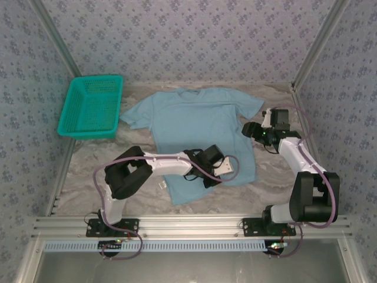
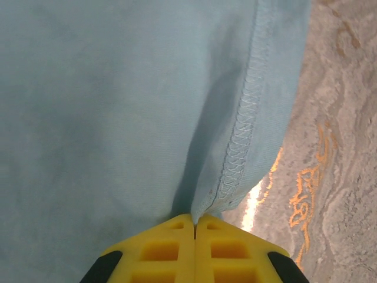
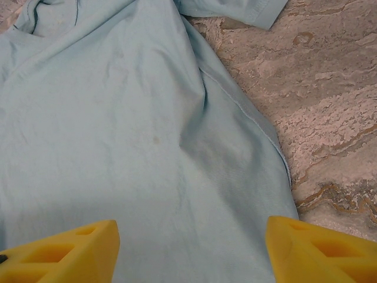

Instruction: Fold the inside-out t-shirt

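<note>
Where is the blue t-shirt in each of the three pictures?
Top external: t-shirt spread flat mid-table, right of the teal basket.
Left wrist: covers left and centre, hem pinched in the shut left gripper.
Right wrist: covers the left, lying under the open right gripper.
Shared landmark: marbled table, bare on the shirt's right.

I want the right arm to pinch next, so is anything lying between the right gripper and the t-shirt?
Nothing visible does. The right gripper hangs open directly above the t-shirt, with only bare blue cloth below it. The teal basket sits far off to the left, out of the way.
</note>
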{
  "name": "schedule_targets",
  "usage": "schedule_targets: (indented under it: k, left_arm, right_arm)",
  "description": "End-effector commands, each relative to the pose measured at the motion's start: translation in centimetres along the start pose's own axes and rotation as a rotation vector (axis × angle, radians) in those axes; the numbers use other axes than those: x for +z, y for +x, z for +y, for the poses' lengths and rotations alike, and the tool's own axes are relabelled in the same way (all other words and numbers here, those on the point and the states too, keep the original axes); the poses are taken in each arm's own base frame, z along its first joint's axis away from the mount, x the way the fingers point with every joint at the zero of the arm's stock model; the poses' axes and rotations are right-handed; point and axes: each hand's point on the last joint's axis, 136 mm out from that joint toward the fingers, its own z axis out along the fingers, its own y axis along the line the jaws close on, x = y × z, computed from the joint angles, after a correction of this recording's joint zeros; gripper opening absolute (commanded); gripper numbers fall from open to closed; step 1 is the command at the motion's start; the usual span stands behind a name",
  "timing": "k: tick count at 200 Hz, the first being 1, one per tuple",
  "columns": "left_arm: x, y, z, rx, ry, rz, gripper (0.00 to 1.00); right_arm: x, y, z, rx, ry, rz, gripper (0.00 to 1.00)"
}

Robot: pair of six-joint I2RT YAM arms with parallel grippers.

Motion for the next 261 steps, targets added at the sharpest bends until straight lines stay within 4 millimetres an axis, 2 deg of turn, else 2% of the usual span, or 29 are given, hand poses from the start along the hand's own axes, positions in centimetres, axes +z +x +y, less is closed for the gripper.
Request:
schedule_targets:
  k: [1,34,50,66,83,105,138,168,206,239,261]
  left_arm:
    - [-2.4,-2.4,-0.4,-0.058,0.074,-0.090,0.04]
    - [-3.1,-2.5,1.8,-0.131,0.062,-0.111,0.08]
    - [-3.3,-2.4,2.4,-0.130,0.022,-0.111,0.19]
    - [-3.5,-2.5,1.8,-0.071,-0.024,-0.106,0.34]
    - [-3.5,-2.6,1.0,0.013,-0.095,-0.091,0.43]
    - [-3.3,-3.0,0.0,0.092,-0.161,-0.079,0.49]
    - [-1.9,-3.0,-2.0,0.216,-0.181,-0.037,0.58]
    - [-0.3,-3.1,-3.0,0.308,-0.217,0.008,0.63]
    - [1.1,-3.3,-2.3,0.343,-0.270,0.033,0.65]
    - [1.8,-2.7,-2.5,0.373,-0.261,0.051,0.66]
    - [2.1,-2.9,-1.8,0.378,-0.306,0.049,0.66]
  right_arm:
    - [0.2,0.3,-0.1,-0.003,-0.008,0.009,0.69]
    - [0.3,0.4,-0.2,-0.002,-0.005,0.014,0.69]
    - [0.2,0.4,-0.2,-0.004,-0.005,0.013,0.69]
    - [0.2,0.5,-0.2,-0.005,-0.004,0.015,0.69]
    - [0.2,0.5,-0.2,-0.007,-0.006,0.015,0.69]
    - [0.2,0.6,-0.2,-0.007,-0.005,0.018,0.69]
    - [0.2,0.6,-0.1,-0.008,-0.007,0.017,0.69]
    - [0.2,0.8,-0.1,-0.006,-0.009,0.021,0.69]
    - [0.0,0.7,-0.1,-0.006,-0.012,0.017,0.69]
    - [0.0,0.7,-0.1,-0.006,-0.012,0.017,0.69]
    - [0.0,0.7,-0.1,-0.007,-0.014,0.015,0.69]
